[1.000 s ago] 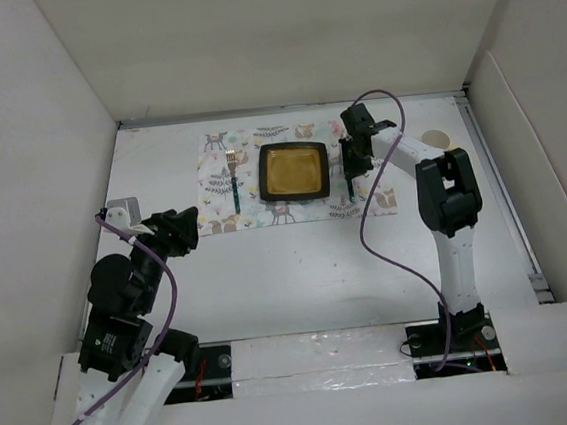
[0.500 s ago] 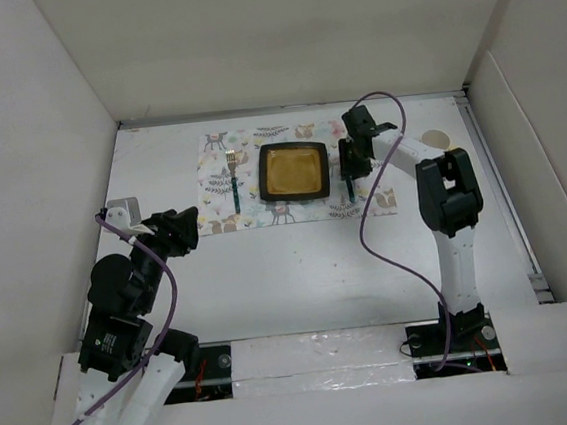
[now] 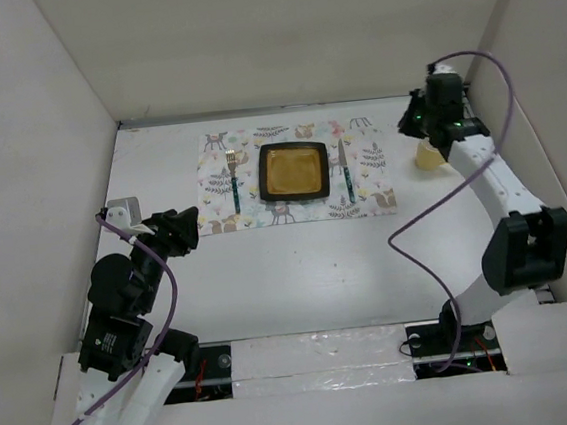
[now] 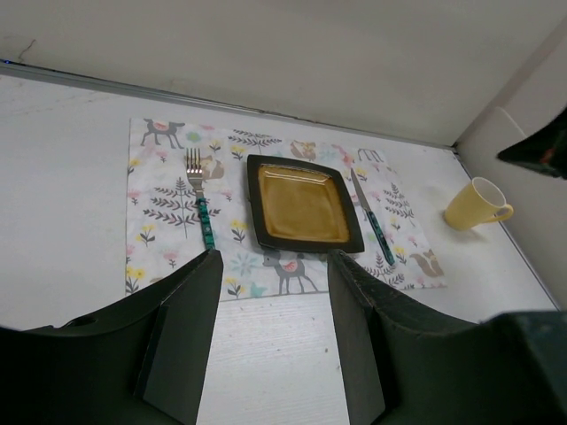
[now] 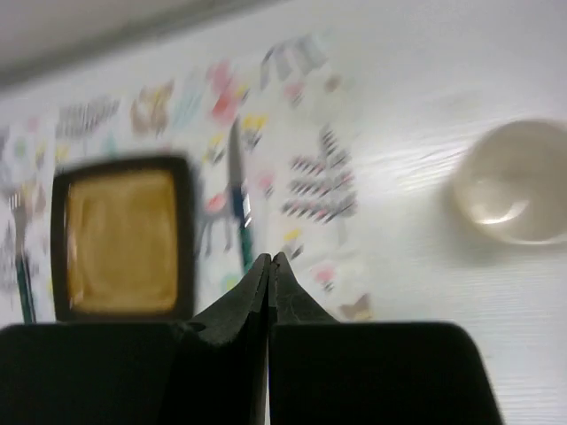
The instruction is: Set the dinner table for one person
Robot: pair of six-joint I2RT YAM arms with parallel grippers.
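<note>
The dinner table (image 3: 299, 271) is a plain white top. On it lies a deer-print placemat (image 3: 373, 199) with a black-rimmed yellow plate (image 3: 294, 170), a fork (image 3: 232, 180) to its left and a knife (image 3: 344, 169) to its right. A yellow cup (image 3: 427, 155) stands right of the placemat. My right gripper (image 3: 424, 129) hovers over the cup, shut and empty (image 5: 270, 258); its view shows the cup (image 5: 518, 181), knife (image 5: 239, 208) and plate (image 5: 124, 232). My left gripper (image 3: 180, 230) is open and empty (image 4: 270, 336), near the placemat's near-left corner.
White walls enclose the table on the left, back and right. A small white bracket is fixed at the left edge near the left arm. The left wrist view shows the fork (image 4: 202, 212), plate (image 4: 303, 204), knife (image 4: 372, 217) and cup (image 4: 474, 204).
My right gripper has left the knife lying on the placemat right of the plate and swung right and back to above the cup. The left arm has not moved.
</note>
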